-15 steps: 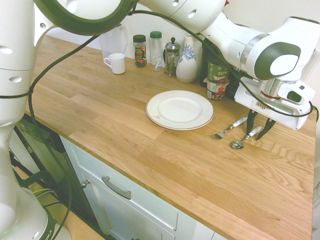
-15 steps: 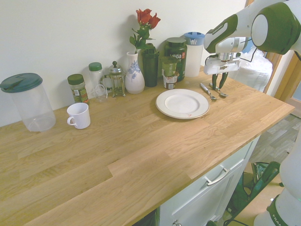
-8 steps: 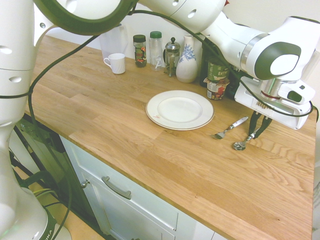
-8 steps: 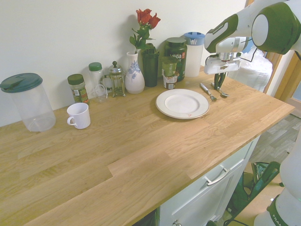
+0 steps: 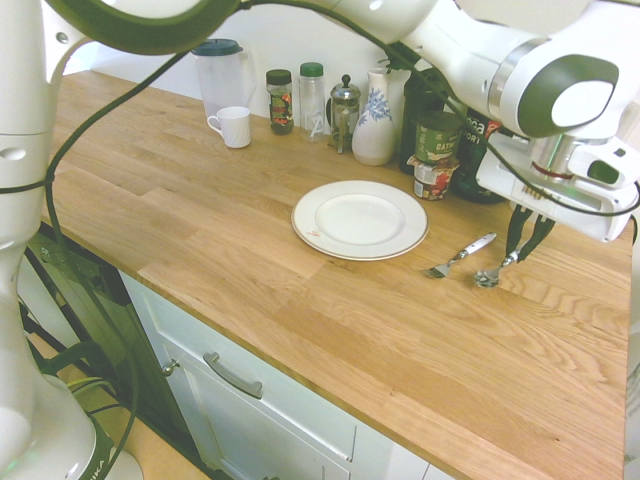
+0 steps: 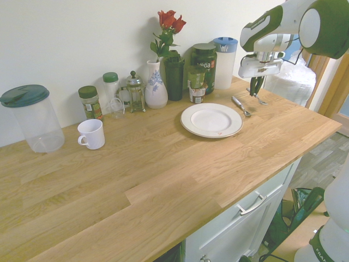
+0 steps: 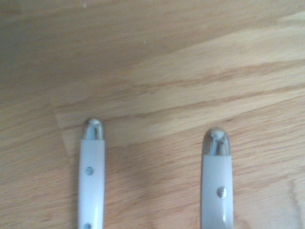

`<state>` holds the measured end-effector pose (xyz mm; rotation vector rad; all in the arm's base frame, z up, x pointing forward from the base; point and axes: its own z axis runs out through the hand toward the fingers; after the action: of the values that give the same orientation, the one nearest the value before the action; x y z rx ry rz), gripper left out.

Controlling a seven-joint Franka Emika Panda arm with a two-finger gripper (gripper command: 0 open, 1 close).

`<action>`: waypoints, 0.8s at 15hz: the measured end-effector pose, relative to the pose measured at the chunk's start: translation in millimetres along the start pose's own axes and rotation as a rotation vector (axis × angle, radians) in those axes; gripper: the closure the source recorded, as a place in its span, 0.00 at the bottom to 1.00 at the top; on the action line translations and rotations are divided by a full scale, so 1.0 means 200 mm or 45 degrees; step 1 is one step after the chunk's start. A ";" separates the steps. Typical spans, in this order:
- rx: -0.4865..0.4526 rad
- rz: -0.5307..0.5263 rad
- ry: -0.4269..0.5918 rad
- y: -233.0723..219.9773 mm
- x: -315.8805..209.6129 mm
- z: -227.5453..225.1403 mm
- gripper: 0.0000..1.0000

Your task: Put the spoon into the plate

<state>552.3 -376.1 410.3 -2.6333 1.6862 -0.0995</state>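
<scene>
Spoon hangs from the tool in the first exterior view, pinched by its white handle between fingers drawn narrow, bowl tilted down and seemingly just clear of the bench; a grip low on the handle leaves the bowl free to go into the dish first. Fork lies flat on the wood just beside it, on the plate side, tines toward the front edge, untouched. Plate sits empty, near but apart from both pieces of cutlery, so the carry looks short and would pass over the fork. Jars, a vase and a mug line the back wall, well out of the way. Second exterior view, from the opposite side: tool points straight down with the spoon dangling beneath, too small here to judge contact with the wood; fork lies between it and the plate. Wrist view: two white handles with metal end caps run side by side over wood grain; by the exterior views one is the held spoon and the other the fork on the bench, but which is which cannot be told from this view alone. Judgement: grasp made, lift under way, transfer and release not yet done.
</scene>
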 end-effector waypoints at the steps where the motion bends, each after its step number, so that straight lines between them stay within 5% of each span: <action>1: 0.017 -0.009 0.000 0.00 -0.03 -0.09 1.00; 6: 0.092 -0.184 -0.008 -0.29 -0.39 -0.40 1.00; 12: 0.060 -0.395 -0.012 -0.64 -1.08 -0.25 1.00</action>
<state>575.7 -124.7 456.1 -2.8303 1.2429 -0.1268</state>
